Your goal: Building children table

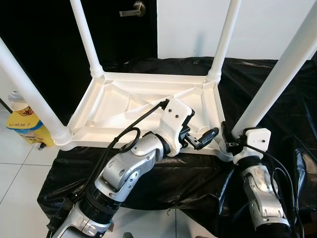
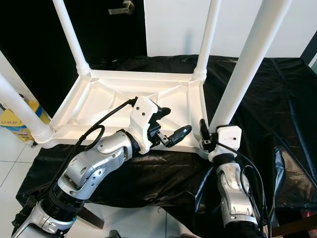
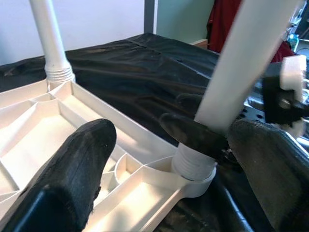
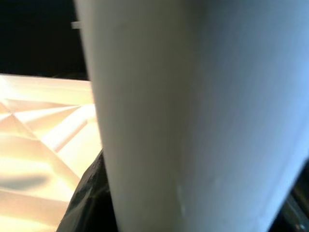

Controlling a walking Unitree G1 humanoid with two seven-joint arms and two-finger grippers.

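Seating the last table leg

Right claw (image 1: pixel 229 140) grips the near-right leg (image 1: pixel 277 79) at its socket; left claw (image 1: pixel 200 140) gapes beside it; twist squarely, tabletop (image 1: pixel 124 106) steadied.

Only readable text: "UMM?" in dark letters is showing on the yellow package (image 1: pixel 26 128), which is sitting on the floor at the far left, just beside the upturned white table's near-left leg (image 1: pixel 34 99). Smaller print under it is too blurred to read. The package's top is carrying a picture, not legible as text. Nothing else is bearing any label, number or sign.
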